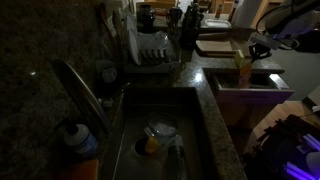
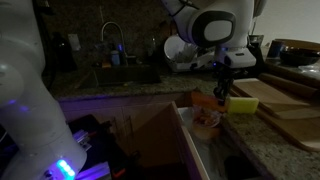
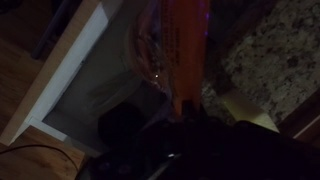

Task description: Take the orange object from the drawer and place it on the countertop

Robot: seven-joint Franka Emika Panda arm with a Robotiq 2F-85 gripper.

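Although the scene is dimly lit, the gripper (image 2: 222,88) can be made out in an exterior view, hung fingers-down from the white arm over the open drawer (image 2: 190,135), just beside the edge of the granite countertop (image 2: 275,140). In the wrist view the orange object (image 3: 180,55) is seen as a long, narrow shape running straight out from the gripper (image 3: 183,112). The jaws appear to be clamped on its near end, though the fingers themselves are lost in shadow. The object is held off any surface, over the boundary between the pale drawer interior (image 3: 95,95) and the speckled countertop (image 3: 265,50). A yellow sponge (image 2: 241,104) is seen standing on its edge on the countertop close to the gripper, and a wooden board (image 2: 285,105) is set beyond it.
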